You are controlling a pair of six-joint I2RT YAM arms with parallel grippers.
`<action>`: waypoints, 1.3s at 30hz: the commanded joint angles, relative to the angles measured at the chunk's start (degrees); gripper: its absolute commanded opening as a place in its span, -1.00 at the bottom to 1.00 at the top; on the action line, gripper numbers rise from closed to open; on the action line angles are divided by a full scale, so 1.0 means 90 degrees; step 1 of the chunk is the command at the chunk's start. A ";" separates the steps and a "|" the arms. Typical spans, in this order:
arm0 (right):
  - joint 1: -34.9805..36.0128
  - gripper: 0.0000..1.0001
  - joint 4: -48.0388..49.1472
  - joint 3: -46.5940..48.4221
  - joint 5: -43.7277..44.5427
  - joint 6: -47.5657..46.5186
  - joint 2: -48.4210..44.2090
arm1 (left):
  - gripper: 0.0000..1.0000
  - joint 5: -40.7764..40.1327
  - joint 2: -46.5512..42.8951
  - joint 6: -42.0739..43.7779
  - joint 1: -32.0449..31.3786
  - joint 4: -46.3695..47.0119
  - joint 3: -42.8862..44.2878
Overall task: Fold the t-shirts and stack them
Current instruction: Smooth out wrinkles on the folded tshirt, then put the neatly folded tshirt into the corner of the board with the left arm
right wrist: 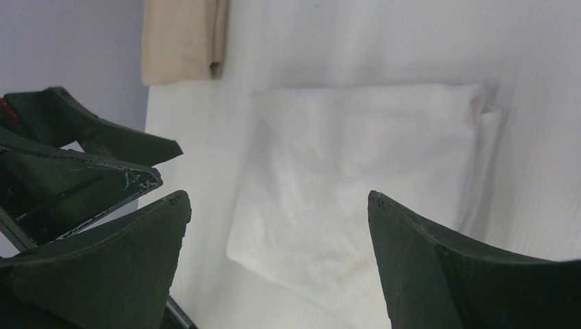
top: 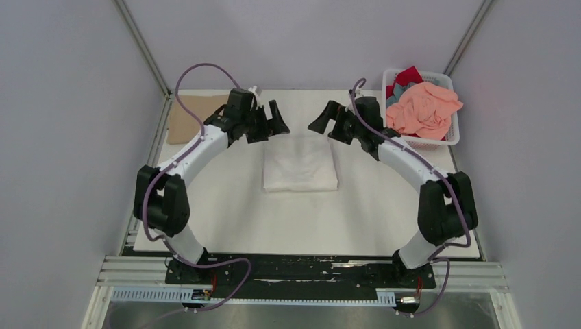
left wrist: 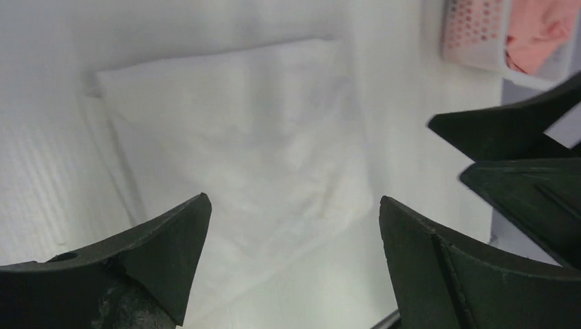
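Bolted side by side along the near edge of the white table (top: 384,219), two arm bases (top: 185,264), links arching outward and then in toward the middle. Just beyond, flat at the centre of the table, a white t-shirt (top: 300,164), folded into a neat rectangle, lightly creased, a thin under-layer peeping out along one side. Raised near its far edge on the left, the left gripper (left wrist: 293,200), jaws spread wide, nothing between them, clear of the cloth. Facing it from the right at about the same height, the right gripper (right wrist: 277,195), likewise spread wide and holding nothing, fingertips near the other's yet apart. Farther back, at the far left corner of the table, a tan t-shirt (top: 178,129), folded flat, partly hidden behind the left arm, well apart from the white one. At the far right corner, a white lattice basket (top: 442,144), with a crumpled salmon pink t-shirt (top: 425,110) uppermost, a grey-blue t-shirt (top: 396,98) and a red t-shirt (top: 410,74) bunched beneath and behind it.
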 commanded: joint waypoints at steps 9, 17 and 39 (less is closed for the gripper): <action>0.0477 1.00 0.1499 -0.2974 -0.0376 0.0929 -0.0547 | 1.00 0.1084 -0.0371 -0.0611 -0.0641 0.1869 -0.2796; 0.0220 1.00 0.1481 -0.3917 0.0196 0.0867 -0.0457 | 1.00 0.0409 -0.0384 -0.0528 -0.0641 0.1849 -0.3869; 0.0144 1.00 -0.0705 -0.4240 0.2338 0.0277 -0.4283 | 0.82 -0.1677 -0.0118 -0.0149 -0.0099 0.0222 -0.1959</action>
